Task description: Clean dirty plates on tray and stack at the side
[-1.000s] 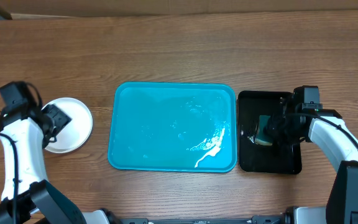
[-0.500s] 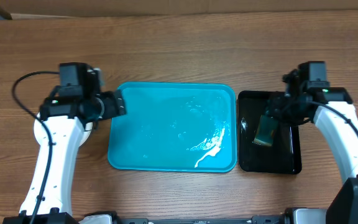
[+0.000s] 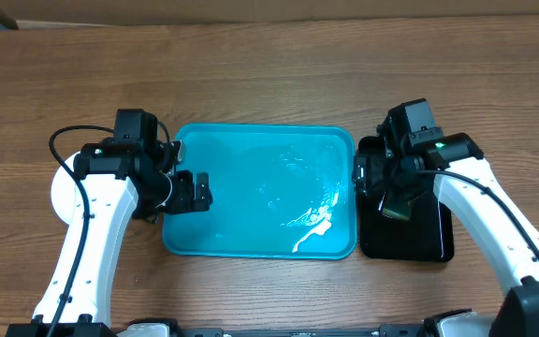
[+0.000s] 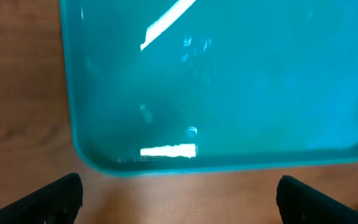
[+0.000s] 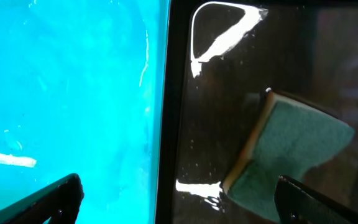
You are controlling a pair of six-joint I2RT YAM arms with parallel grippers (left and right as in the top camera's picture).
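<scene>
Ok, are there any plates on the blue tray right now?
No, in the overhead view the turquoise tray holds only water, with no plate on it.

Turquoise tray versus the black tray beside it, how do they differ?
The turquoise tray is larger and wider; the black tray is smaller and narrower. The turquoise tray carries no objects, only water; the black tray has a green sponge in it. Both are rectangular with raised rims, and both look wet.
</scene>
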